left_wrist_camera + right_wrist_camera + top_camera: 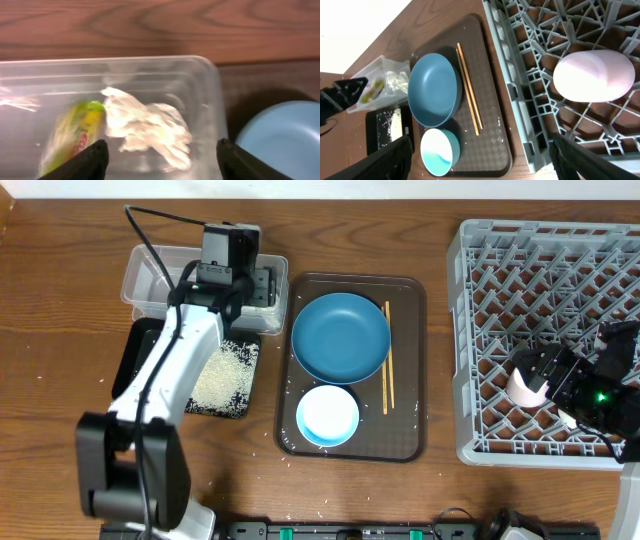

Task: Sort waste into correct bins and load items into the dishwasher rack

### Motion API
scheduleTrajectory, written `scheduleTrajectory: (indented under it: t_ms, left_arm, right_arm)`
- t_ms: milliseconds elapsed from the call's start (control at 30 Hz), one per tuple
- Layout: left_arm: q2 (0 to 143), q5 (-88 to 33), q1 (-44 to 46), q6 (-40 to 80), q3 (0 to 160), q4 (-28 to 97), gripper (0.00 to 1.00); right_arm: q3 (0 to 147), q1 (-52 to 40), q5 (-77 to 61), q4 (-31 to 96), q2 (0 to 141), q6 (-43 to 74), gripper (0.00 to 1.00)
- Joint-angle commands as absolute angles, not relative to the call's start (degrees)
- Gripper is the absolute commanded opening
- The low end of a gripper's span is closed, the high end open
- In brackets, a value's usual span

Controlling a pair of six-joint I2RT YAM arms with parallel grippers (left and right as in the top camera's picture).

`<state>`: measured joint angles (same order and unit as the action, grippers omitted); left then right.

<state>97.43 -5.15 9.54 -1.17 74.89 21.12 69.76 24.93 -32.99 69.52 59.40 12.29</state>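
Though wide apart over tissue [145, 125] and pink cup [594, 75], both jaws empty

The wooden table [60, 330] bears clear tub [150, 280], black tray [130, 355], brown tray [405, 380] and grey rack [465, 360].

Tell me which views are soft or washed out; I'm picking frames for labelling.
Left wrist: the snack wrapper is smeared, the tissue soft. Right wrist: top-left corner blown out white, pink cup crisp. Overhead: evenly lit, sharp.
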Motion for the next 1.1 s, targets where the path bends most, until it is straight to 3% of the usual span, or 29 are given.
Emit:
scheduleTrajectory:
  t_ms: [0, 167, 267, 567, 833, 1067]
  left_arm:
    - [88.4, -11.0, 10.4, -0.7, 75.4, 24.0, 0.75]
    - [78.1, -11.6, 11.7, -0.7, 75.4, 32.7, 0.77]
    - [72.9, -11.6, 11.8, -0.7, 75.4, 36.9, 0.84]
    - [59.2, -11.6, 11.9, -0.1, 75.4, 44.1, 0.87]
    - [55.2, -11.6, 11.9, -0.1, 75.4, 44.4, 0.92]
    - [54.6, 4.3, 12.0, -6.4, 75.0, 44.4, 0.93]
  right_arm:
    - [70.4, 24.6, -32.5, 69.6, 59.2, 11.0, 0.86]
    - [70.4, 24.6, -32.3, 69.6, 59.2, 11.0, 0.89]
    - [70.4, 24.6, -32.3, 69.7, 59.2, 11.1, 0.99]
    - [70.4, 24.6, -32.3, 69.7, 59.2, 11.0, 0.99]
    - [70.4, 24.6, -32.3, 69.7, 59.3, 11.1, 0.99]
    - [70.4, 24.6, -32.3, 69.7, 59.2, 11.1, 0.99]
